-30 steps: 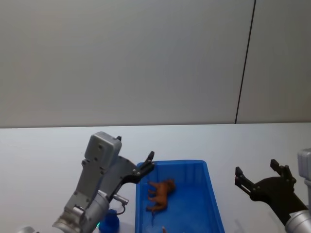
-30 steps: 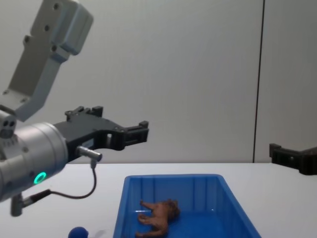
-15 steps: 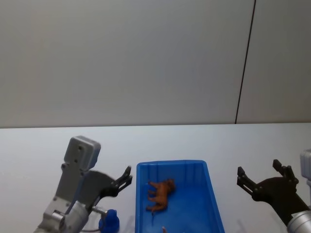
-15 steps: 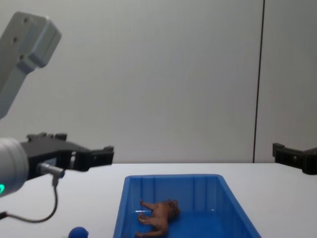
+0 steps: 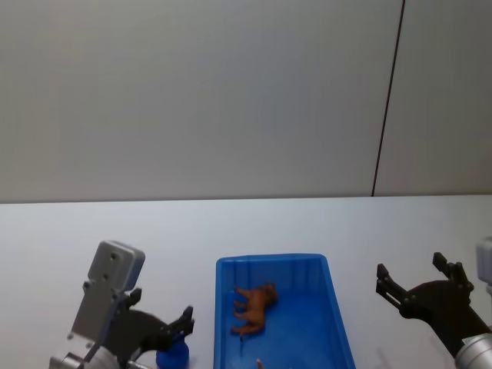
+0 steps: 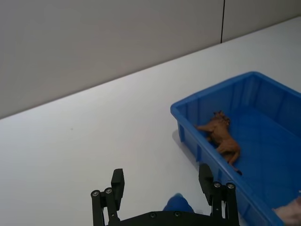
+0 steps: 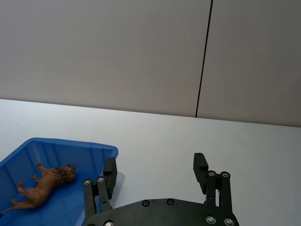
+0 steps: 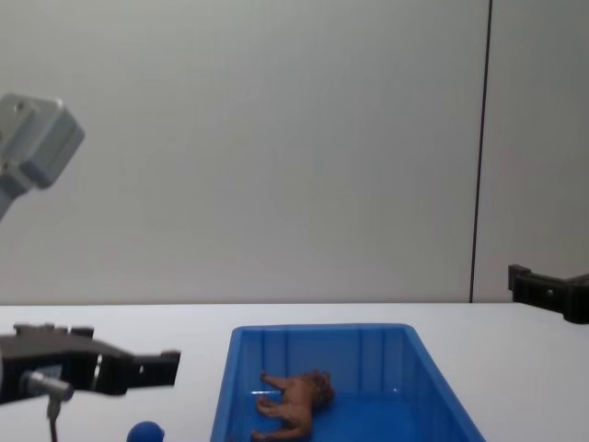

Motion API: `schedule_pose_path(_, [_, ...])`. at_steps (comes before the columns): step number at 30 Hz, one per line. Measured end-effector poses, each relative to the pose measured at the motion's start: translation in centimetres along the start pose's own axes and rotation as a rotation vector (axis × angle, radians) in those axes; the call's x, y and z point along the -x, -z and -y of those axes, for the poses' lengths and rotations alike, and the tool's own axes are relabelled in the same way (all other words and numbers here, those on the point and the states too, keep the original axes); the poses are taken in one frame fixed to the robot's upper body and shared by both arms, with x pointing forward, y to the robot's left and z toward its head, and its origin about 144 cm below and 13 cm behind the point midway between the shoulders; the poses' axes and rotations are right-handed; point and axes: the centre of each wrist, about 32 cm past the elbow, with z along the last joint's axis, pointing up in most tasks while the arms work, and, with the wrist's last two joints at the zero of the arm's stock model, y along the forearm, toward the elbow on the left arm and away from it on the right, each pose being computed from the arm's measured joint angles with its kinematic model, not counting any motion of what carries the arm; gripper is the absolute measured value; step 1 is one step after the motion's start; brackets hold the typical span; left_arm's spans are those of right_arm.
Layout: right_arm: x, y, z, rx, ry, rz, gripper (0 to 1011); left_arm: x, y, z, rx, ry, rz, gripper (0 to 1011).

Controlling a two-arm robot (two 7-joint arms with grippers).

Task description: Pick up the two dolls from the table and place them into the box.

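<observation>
The left pincer (image 6: 162, 188) hangs spread wide just above the blue toy (image 6: 178, 204) on the tabletop (image 6: 94, 141); the right pincer (image 7: 155, 176) gapes empty.

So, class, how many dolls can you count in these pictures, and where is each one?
2. The brown lion lies on its side inside the blue box. The blue doll stands on the white table, left of the box, just below the open left hand.
</observation>
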Motion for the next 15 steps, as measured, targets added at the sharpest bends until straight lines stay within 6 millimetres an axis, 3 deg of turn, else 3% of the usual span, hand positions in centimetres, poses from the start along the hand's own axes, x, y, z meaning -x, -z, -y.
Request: schedule_pose_path(15, [0.0,0.0,0.0,0.0,0.001,0.0,1001,-1.0,1.9,0.5,-0.085,0.067,-0.019,1001])
